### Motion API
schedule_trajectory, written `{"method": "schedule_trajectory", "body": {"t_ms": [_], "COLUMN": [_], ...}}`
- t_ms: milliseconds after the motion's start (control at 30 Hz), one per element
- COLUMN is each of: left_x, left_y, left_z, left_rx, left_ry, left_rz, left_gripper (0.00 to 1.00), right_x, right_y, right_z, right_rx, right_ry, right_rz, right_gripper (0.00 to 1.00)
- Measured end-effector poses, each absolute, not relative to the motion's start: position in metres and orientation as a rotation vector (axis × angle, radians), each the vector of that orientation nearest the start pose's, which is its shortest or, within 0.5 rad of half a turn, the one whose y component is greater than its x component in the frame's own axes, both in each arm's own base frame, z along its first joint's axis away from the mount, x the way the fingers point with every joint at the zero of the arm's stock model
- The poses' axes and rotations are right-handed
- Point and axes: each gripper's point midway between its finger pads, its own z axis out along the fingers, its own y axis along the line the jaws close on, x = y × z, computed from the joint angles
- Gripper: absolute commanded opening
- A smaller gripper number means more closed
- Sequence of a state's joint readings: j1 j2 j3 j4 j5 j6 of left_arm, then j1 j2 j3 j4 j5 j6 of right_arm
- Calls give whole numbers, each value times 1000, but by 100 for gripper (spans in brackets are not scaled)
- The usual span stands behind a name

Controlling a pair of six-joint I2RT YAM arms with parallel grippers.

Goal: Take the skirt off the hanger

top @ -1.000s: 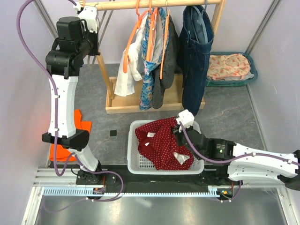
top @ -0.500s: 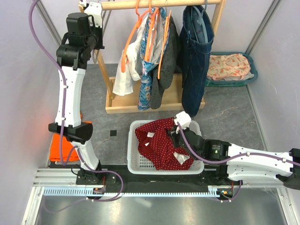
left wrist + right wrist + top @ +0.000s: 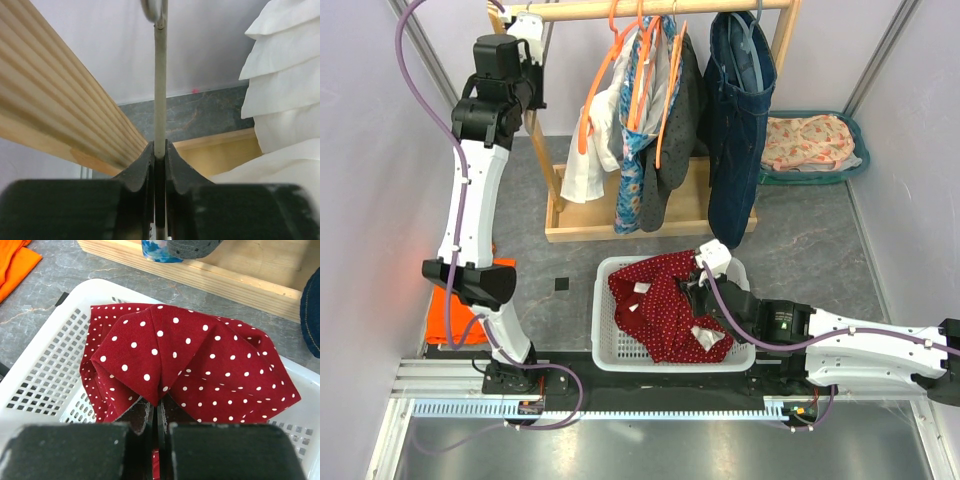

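Observation:
The red skirt with white dots (image 3: 655, 300) lies bunched in the white basket (image 3: 603, 325). My right gripper (image 3: 696, 284) is shut on a fold of the skirt (image 3: 200, 355); its jaws (image 3: 157, 407) pinch the cloth over the basket (image 3: 45, 375). My left gripper (image 3: 525, 25) is high up at the left end of the wooden rail (image 3: 650, 10). In the left wrist view it (image 3: 160, 150) is opening around the thin pale stem of a hanger (image 3: 160, 90), right beside the rail (image 3: 55, 110). The rest of the hanger is partly out of view.
Garments on orange hangers (image 3: 640, 120) and dark jeans (image 3: 735, 130) hang from the rail over the rack's wooden base (image 3: 570, 225). A teal tray with floral cloth (image 3: 810, 145) sits back right. Orange cloth (image 3: 455, 315) lies at the left. White fabric (image 3: 285, 95) hangs close to my left gripper.
My left arm has shifted slightly right and down at the rail's left end. My right gripper has shifted slightly left, still holding the skirt in the basket.

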State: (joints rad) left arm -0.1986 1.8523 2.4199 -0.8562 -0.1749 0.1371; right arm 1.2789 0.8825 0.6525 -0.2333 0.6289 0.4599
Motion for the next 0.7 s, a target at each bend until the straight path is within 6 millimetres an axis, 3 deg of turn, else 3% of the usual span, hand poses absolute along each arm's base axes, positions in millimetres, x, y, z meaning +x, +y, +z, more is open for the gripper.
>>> {"method": "schedule_trajectory", "body": {"t_ms": [67,200,300,400,567,700], "left_x": [483,467,452,434,383,340], "left_y": [-60,-75,-66,-55,-51,-60], "left_z": [434,428,435,455,511,551], "left_rx": [201,245,230,205,192,200], "left_ry": [1865,1887,1881,1841,1700,1574], "left_rz": [128,71,83,92,43,-64], "left_gripper": [79,97,100,99,100,99], "right_x": [169,171,171,172,172,174], "right_y": [251,246,244,243,241,237], "right_z": [185,180,179,180,177,169], "right_rx": [-409,-400,-388,-375,-357,-333], "right_ry": [1932,1945,1948,1950,1957,1971], "right_rz": [497,463,454,452,446,421], "right_gripper": [0,0,1,3,13,22]}}
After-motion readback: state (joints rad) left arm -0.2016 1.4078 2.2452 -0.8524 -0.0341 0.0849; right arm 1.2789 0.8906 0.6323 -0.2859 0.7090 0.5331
